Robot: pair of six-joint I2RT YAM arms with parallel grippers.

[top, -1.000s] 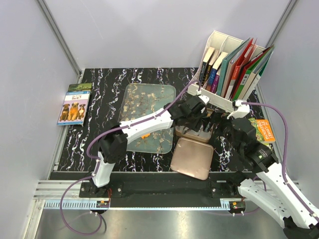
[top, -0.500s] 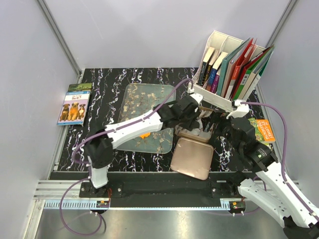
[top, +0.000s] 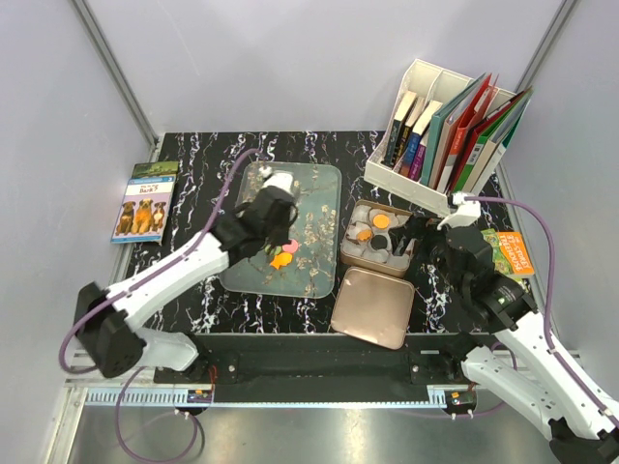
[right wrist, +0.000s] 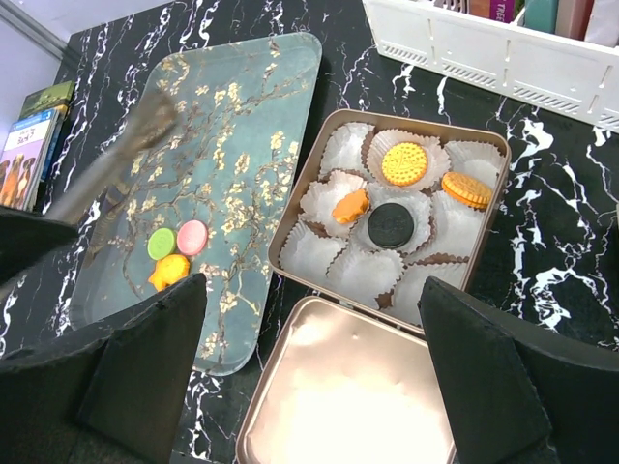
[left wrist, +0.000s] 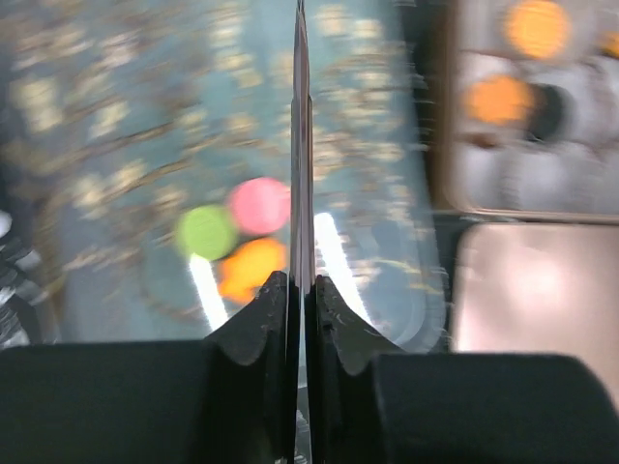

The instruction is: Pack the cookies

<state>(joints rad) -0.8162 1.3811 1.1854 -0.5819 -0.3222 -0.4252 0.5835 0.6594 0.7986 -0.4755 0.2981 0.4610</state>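
Three cookies lie together on the floral tray (right wrist: 242, 116): green (right wrist: 161, 243), pink (right wrist: 192, 237) and orange (right wrist: 169, 272). The open tin (right wrist: 290, 220) of white paper cups holds a yellow cookie (right wrist: 404, 163), two orange ones (right wrist: 467, 189) (right wrist: 350, 206) and a black one (right wrist: 391, 224). My left gripper (top: 269, 220) hovers over the tray, shut on thin metal tongs. In its blurred wrist view the left gripper (left wrist: 300, 282) sits just near of the pink cookie (left wrist: 259, 205) and green cookie (left wrist: 206, 232). My right gripper (right wrist: 324, 387) is wide open at the tin's right edge.
The lid (top: 372, 307) lies flat in front of the tin (top: 346, 253). A white rack of books (top: 455, 135) stands behind the tin. A dog book (top: 145, 201) lies at the table's left edge, and an orange booklet (top: 511, 251) at the right.
My left arm has swung left from over the tin to over the tray, uncovering the tin. The right arm has not moved.
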